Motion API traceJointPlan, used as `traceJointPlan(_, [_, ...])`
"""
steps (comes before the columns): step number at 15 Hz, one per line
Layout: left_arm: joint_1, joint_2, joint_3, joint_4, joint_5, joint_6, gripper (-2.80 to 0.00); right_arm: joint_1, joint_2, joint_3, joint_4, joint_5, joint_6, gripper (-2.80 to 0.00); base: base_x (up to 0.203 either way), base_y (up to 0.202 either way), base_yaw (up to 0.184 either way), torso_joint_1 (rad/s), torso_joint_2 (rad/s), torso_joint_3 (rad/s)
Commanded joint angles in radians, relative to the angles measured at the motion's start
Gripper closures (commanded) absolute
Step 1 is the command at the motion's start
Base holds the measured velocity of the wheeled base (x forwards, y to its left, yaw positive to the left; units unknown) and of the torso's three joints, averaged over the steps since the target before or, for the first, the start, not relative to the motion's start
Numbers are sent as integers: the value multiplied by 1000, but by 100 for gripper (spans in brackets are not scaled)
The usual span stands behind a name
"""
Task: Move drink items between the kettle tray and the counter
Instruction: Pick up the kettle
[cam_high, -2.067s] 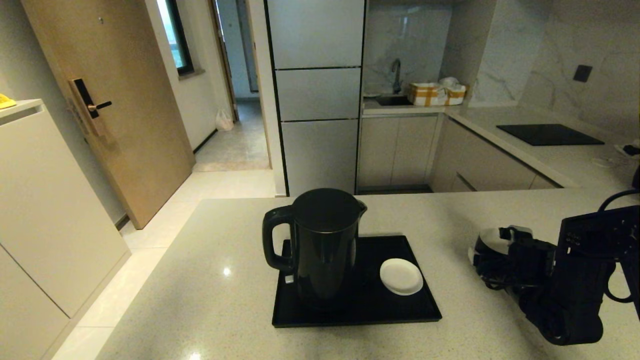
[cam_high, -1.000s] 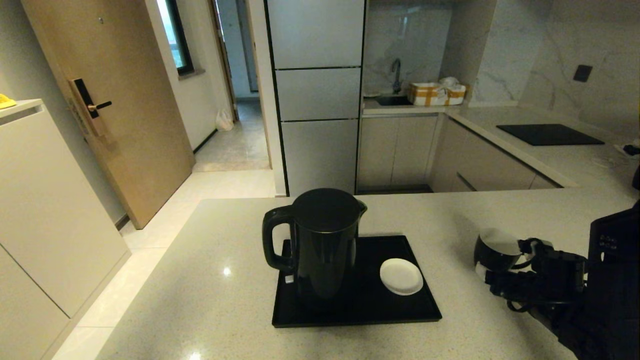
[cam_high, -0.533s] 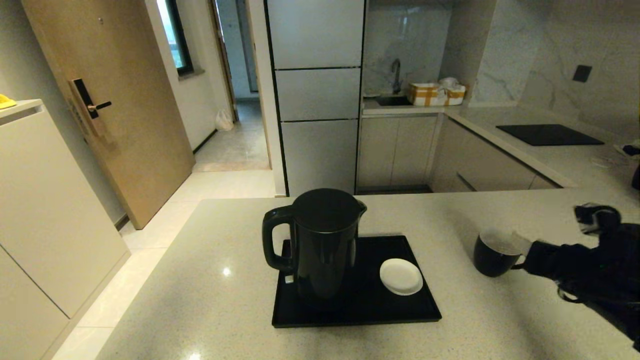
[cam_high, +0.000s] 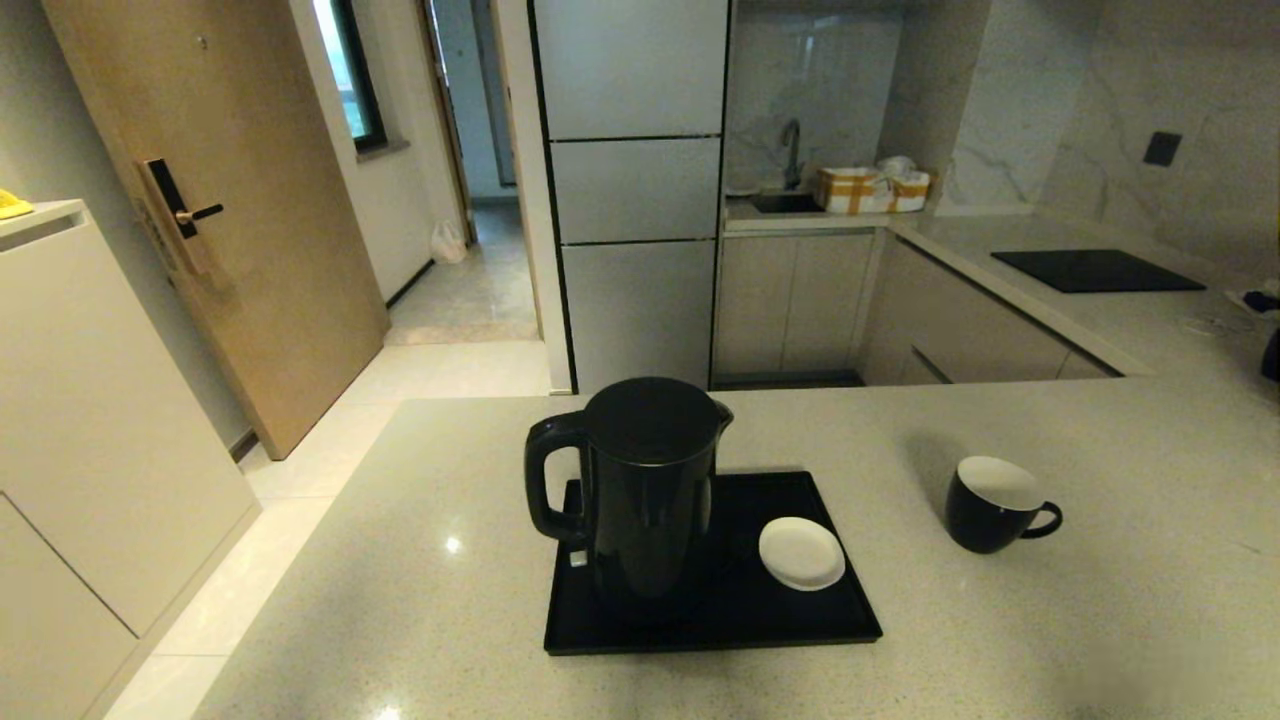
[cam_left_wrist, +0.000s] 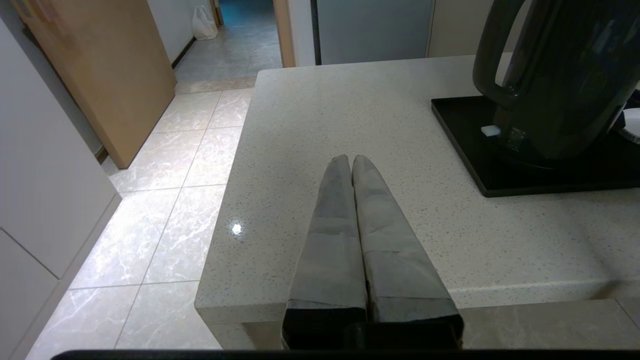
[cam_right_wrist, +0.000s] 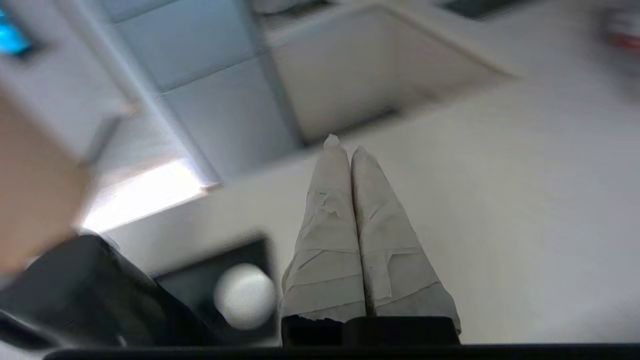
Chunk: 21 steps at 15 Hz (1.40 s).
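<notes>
Your counter (cam_high: 420, 590) was the biggest thing in shot, a speckled stone slab running under both arms. On it sat the kettle tray (cam_high: 800, 625), flat and black with a low rim. The kettle (cam_high: 640, 480) stood upright on the tray's left half, its loop handle facing the left edge. The white saucer (cam_high: 802, 552) lay on the tray's right half, just beside the kettle but not touching it. The mug (cam_high: 992, 503) stood upright on the bare counter, off the tray to its right and apart from the rim, with its handle pointing away from the tray.

Your left gripper (cam_left_wrist: 351, 161) hung over the counter's near left corner with its fingers pressed together and nothing between them. The tray edge (cam_left_wrist: 465, 150) and the kettle (cam_left_wrist: 560, 75) were ahead of it and off to one side, well clear of the fingertips.

Your right gripper (cam_right_wrist: 345, 145) was out of the head view. Its fingers were also pressed together and held nothing. From it, the saucer (cam_right_wrist: 245, 296) and the kettle (cam_right_wrist: 90, 295) sat back beside the finger bases, not in front of the tips. You could not see the mug in that wrist view.
</notes>
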Motion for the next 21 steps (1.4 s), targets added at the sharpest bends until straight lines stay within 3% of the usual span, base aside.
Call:
traceJointPlan(1, [-1,-1,0,0,0,0,0,-66,-341,-110,559,-14,-25,0,0,0,0,0,0,0])
traceJointPlan(3, [0,0,0,0,0,0,0,-115,-422,-149,663,-4,-16,0,0,0,0,0,0,0])
traceJointPlan(4, [0,-1,0,0,0,0,0,-124,-421,-146,628,2,41,0,0,0,0,0,0,0])
traceJointPlan(5, [1,-1,0,0,0,-1,0,-128,-419,-130,541,21,45,0,0,0,0,0,0,0])
traceJointPlan(7, [-1,0,0,0,0,0,0,-132,-420,-111,421,154,-71,0,0,0,0,0,0,0])
traceJointPlan(10, [1,0,0,0,0,0,0,-128,-426,-105,514,246,-103,0,0,0,0,0,0,0])
traceJointPlan(12, [0,-2,0,0,0,0,0,-36,-467,-57,500,258,-138,0,0,0,0,0,0,0])
traceJointPlan(15, [0,0,0,0,0,0,0,-24,-647,204,414,245,-175,0,0,0,0,0,0,0])
traceJointPlan(17, [1,0,0,0,0,0,0,-27,-676,457,188,195,-185,0,0,0,0,0,0,0])
traceJointPlan(19, [1,0,0,0,0,0,0,-28,-686,706,-59,197,-224,0,0,0,0,0,0,0])
traceJointPlan(21, [-1,0,0,0,0,-1,0,-29,-691,843,-86,213,-254,0,0,0,0,0,0,0])
